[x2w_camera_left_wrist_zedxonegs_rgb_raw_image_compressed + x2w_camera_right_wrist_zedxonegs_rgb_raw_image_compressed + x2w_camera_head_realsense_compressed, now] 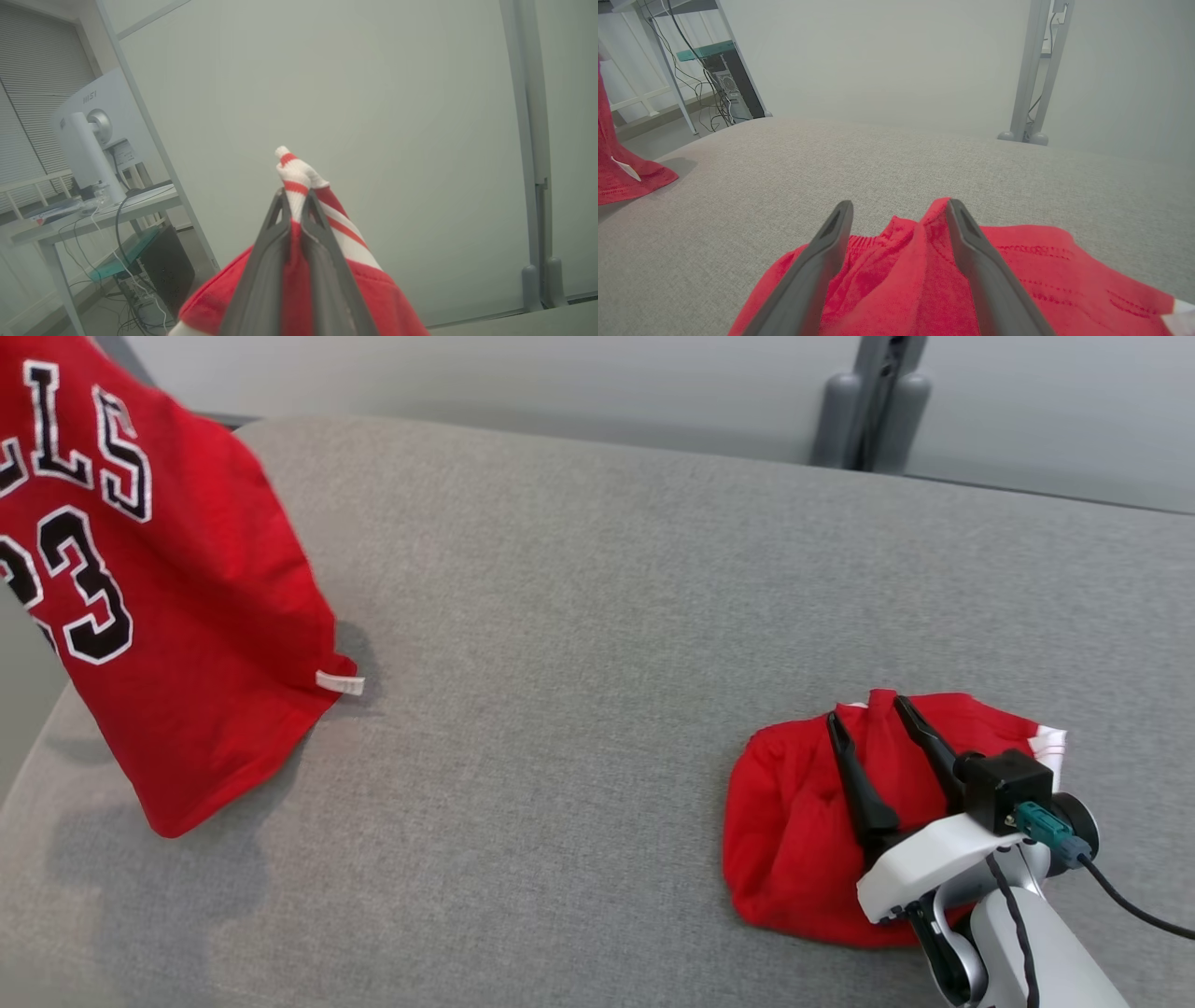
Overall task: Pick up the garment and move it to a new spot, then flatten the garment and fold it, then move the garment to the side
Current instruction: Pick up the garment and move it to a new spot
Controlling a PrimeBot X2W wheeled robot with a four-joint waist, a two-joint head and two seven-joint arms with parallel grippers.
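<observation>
Head view: the red jersey (177, 616) hangs at 9 o'clock, hem down on the grey cushion (579, 616). Over at 4 o'clock the right gripper (865, 709) has its fingers spread over a crumpled red garment (794, 840).

Left wrist view: the left gripper (294, 196) is pinched tight on the jersey's striped red-and-white trim, dead centre. There's a monitor (88, 135) at 9.

Right wrist view: the right gripper is wide apart at 6 o'clock, with a ridge of fabric between its fingers. The jersey is way off at 9.
</observation>
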